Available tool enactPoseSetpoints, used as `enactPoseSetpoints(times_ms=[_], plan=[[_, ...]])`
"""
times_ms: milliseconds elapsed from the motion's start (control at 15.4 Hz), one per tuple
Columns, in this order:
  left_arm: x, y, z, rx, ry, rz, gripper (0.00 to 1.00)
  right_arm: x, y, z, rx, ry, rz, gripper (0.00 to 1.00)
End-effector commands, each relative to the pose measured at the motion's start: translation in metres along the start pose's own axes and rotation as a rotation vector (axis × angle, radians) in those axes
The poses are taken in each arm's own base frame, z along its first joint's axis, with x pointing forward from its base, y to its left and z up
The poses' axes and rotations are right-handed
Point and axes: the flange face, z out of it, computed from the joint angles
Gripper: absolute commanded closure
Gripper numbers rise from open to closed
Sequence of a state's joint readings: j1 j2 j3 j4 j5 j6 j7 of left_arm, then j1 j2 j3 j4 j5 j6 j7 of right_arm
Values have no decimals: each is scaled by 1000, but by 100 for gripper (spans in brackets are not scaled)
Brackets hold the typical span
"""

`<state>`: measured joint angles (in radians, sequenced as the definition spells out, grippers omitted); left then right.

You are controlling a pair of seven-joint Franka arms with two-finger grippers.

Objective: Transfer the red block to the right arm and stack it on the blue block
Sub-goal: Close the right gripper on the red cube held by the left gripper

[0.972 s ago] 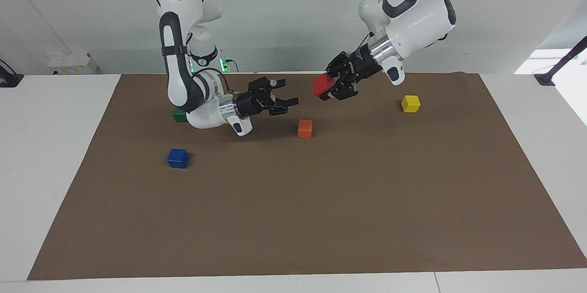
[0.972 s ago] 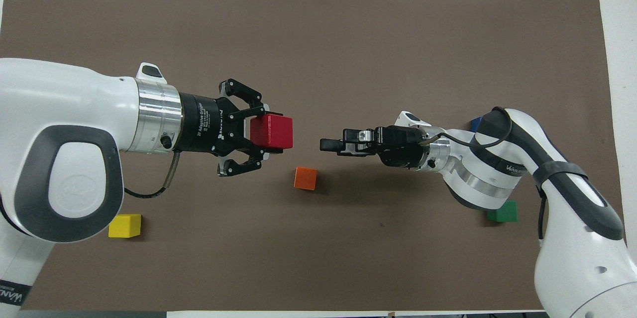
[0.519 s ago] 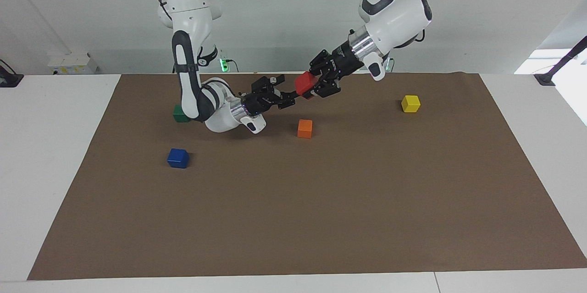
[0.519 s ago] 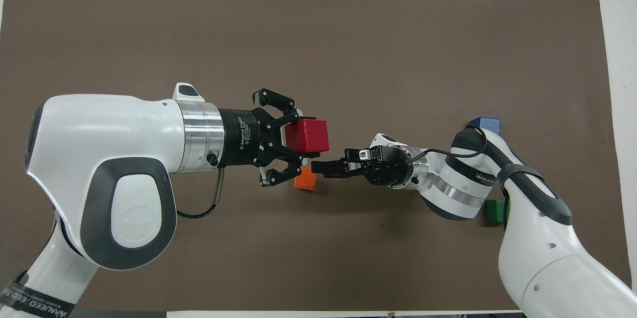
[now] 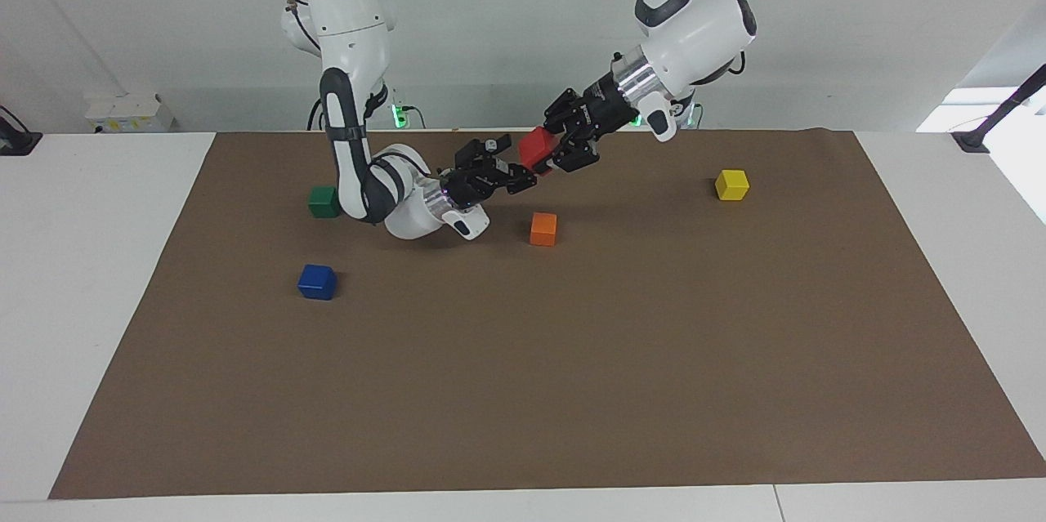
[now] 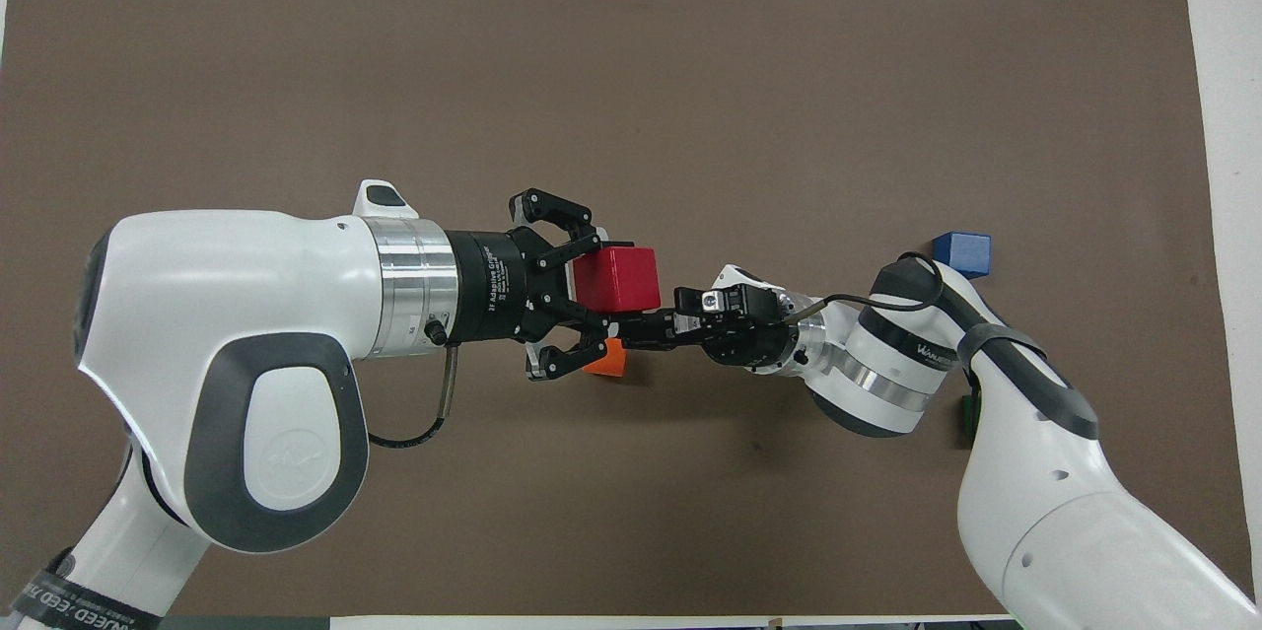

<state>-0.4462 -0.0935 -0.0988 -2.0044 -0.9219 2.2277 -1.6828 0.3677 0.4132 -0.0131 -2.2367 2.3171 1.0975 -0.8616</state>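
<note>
The red block [image 5: 537,148] is held up in the air in my left gripper [image 5: 552,153], which is shut on it; in the overhead view the red block [image 6: 616,278] sits between the fingers of the left gripper [image 6: 599,281]. My right gripper [image 5: 518,163] is open, up in the air, and its tips reach the red block from the right arm's end; I cannot tell whether they touch it. It also shows in the overhead view [image 6: 631,325], over the orange cube. The blue block [image 5: 317,282] [image 6: 962,253] lies on the mat toward the right arm's end.
An orange cube [image 5: 543,229] [image 6: 606,361] lies on the brown mat [image 5: 572,383] under the two grippers. A green cube [image 5: 324,201] lies nearer to the robots than the blue block. A yellow cube [image 5: 731,185] lies toward the left arm's end.
The gap between the arms has closed. The left gripper has carried the red block toward the right arm's end. The open right gripper has turned but hardly moved from its place.
</note>
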Motion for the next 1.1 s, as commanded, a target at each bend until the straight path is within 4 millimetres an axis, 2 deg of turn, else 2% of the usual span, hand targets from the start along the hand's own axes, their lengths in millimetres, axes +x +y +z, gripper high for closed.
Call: enactPoseSetpoints(times_ms=[0, 130, 324, 389, 519, 843, 907, 972, 1037], plan=[[2, -17, 3, -19, -14, -42, 100, 13, -7, 8, 10, 3, -11, 0], [7, -22, 6, -18, -7, -45, 100, 15, -8, 10, 6, 4, -14, 5], [5, -29, 9, -8, -4, -38, 100, 17, -8, 10, 3, 11, -17, 37], [5, -29, 10, -6, -4, -37, 100, 19, -9, 8, -3, 19, -20, 54], [5, -29, 10, -5, -3, -37, 100, 21, -8, 12, -9, 16, -31, 100], [5, -29, 10, -5, -3, -27, 100, 24, -7, 8, -28, 35, -35, 100], [3, -29, 9, -6, -5, -35, 60, 25, -7, 7, -31, 38, -37, 100], [1, -27, 6, -12, -5, -33, 1, 25, -8, 8, -32, 38, -39, 100], [2, -25, 4, -17, -4, -30, 0, 24, -7, 8, -31, 37, -37, 100]])
